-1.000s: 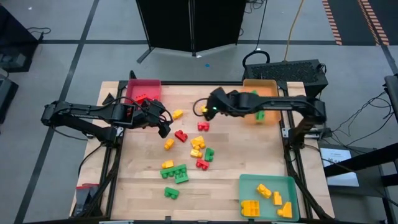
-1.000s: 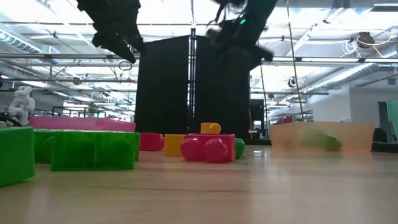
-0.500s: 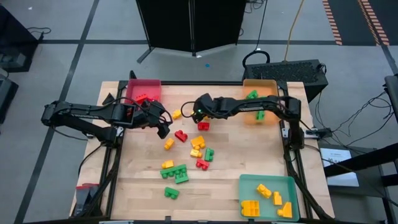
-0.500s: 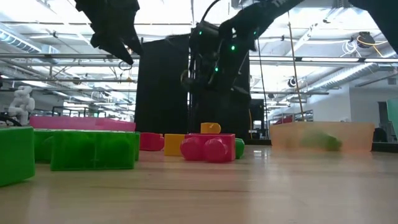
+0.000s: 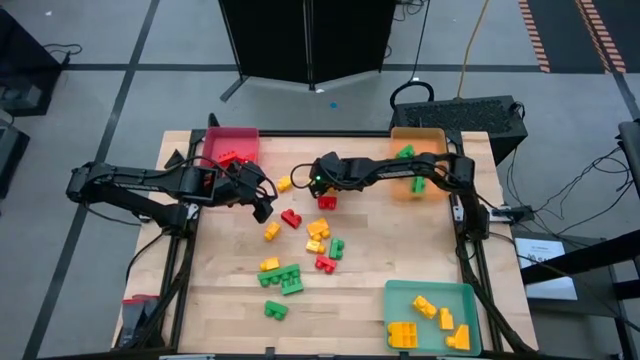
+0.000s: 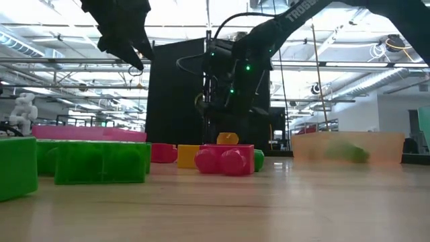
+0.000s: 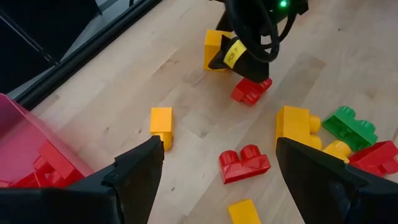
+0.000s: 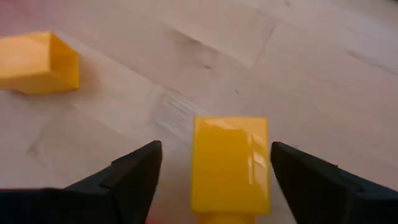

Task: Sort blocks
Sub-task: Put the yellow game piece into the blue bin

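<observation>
Red, yellow and green blocks lie scattered on the wooden table [image 5: 400, 250], most around a yellow one at the middle [image 5: 319, 229]. My right gripper [image 5: 320, 183] is low over the far middle, open. Its fingers stand on either side of a yellow block [image 8: 230, 163] that lies flat on the wood, with a gap on each side. A second yellow block [image 8: 38, 62] lies nearby, and a red block [image 5: 327, 202] lies just on the near side. My left gripper [image 5: 262, 205] hangs open above the table left of the pile, nothing between its fingers [image 7: 140, 171].
A red tray [image 5: 232, 140] with red blocks stands at the far left. An orange tray [image 5: 425, 140] at the far right holds green blocks. A teal tray [image 5: 440, 292] at the near right holds yellow ones. Bare wood lies along the near left and the right side.
My right gripper has come down and toward the table's left, from high near the orange tray to low over the yellow block at the far middle. The blocks have not moved.
</observation>
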`<state>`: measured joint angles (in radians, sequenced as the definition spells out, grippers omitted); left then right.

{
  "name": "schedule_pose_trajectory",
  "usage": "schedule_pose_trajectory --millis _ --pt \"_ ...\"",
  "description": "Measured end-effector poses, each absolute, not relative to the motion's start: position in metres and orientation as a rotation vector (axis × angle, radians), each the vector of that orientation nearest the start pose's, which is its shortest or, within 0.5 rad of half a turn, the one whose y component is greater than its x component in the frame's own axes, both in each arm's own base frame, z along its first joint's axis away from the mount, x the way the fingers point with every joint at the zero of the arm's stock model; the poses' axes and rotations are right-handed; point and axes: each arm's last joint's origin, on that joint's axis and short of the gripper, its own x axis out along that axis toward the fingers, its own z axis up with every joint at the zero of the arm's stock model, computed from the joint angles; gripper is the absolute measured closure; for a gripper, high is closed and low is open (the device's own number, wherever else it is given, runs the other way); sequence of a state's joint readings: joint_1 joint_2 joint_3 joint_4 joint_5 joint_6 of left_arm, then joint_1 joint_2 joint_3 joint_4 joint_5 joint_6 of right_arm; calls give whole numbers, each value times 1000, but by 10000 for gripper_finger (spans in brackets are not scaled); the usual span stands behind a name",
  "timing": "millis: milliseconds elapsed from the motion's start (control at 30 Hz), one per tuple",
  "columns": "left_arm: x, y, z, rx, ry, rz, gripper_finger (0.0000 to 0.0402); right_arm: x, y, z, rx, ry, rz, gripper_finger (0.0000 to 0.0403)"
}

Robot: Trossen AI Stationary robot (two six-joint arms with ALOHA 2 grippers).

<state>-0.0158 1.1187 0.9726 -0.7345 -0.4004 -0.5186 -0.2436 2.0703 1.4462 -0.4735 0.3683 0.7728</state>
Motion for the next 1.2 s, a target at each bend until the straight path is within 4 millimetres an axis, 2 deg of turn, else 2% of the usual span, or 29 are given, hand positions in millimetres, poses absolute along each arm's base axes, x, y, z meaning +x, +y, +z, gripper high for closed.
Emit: schedule_pose_trajectory --millis 133,267,300,533,667,833,933,1033,1200 --pt "216 8 292 -297 747 571 91 408 -115 154 621 854 -933 174" --pt "216 8 292 -297 747 571 91 408 -115 155 629 858 -914 281" --pt "216 8 292 -297 748 571 91 408 -114 155 642 863 -893 291" --pt "216 8 292 -296 748 571 91 416 -107 172 632 943 -770 291" --pt "216 8 292 -296 748 571 91 418 -99 212 528 971 -729 291" --pt "215 8 291 -293 757 572 91 399 -84 279 396 1028 -687 291" --pt "215 8 291 -291 763 574 91 373 -62 318 380 1057 -662 291" --pt "215 8 291 -291 766 574 91 340 -27 352 404 1073 -634 291" --pt "215 8 291 -290 766 573 91 278 32 393 564 1031 -656 291"
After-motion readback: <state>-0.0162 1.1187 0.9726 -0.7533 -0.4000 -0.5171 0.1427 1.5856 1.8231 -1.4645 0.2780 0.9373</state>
